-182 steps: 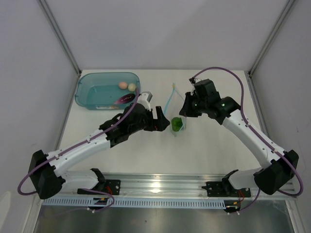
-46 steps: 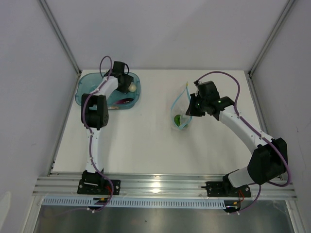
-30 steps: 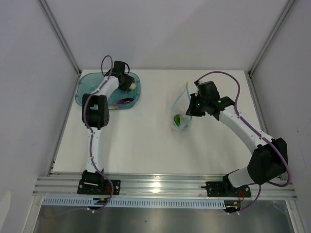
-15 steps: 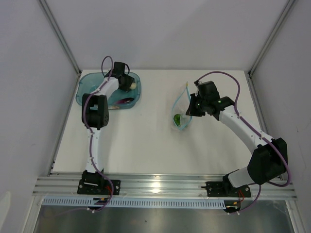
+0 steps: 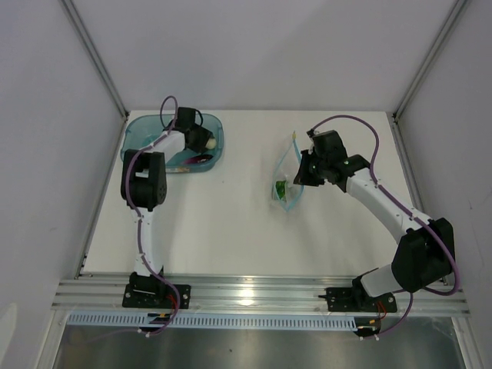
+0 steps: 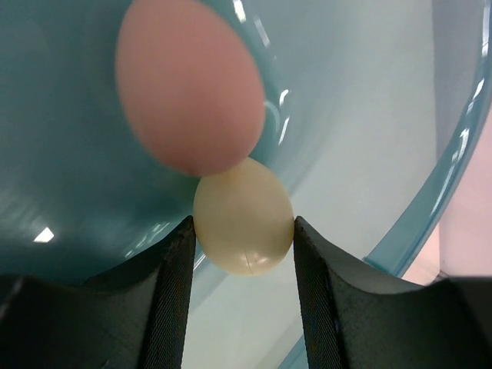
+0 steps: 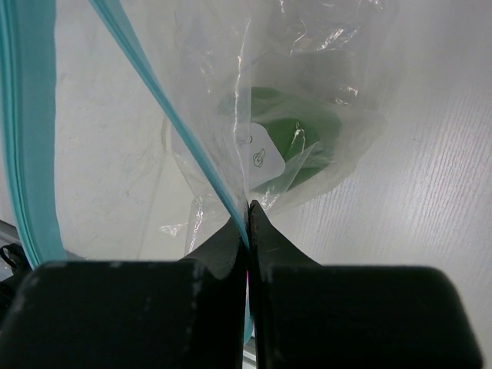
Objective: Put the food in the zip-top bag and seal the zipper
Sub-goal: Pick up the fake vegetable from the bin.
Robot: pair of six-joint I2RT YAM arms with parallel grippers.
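Far left: teal tub (image 5: 134, 142). Right of it, well apart across the table: zip-top bag (image 5: 286, 183), mouth open wide. Pinched tight by the zipper (image 7: 29, 131) edge in R gripper (image 7: 247, 223). Green pepper (image 7: 296, 134) already inside, at the bottom. Over the tub: L gripper (image 6: 243, 238), squeezed shut on cream egg (image 6: 243, 219). Touching it: pink egg (image 6: 191, 84). Eggplant (image 5: 201, 160) in tub too. Next, prob: carry egg to the right, over to bag mouth. L arm's job, R busy holding.
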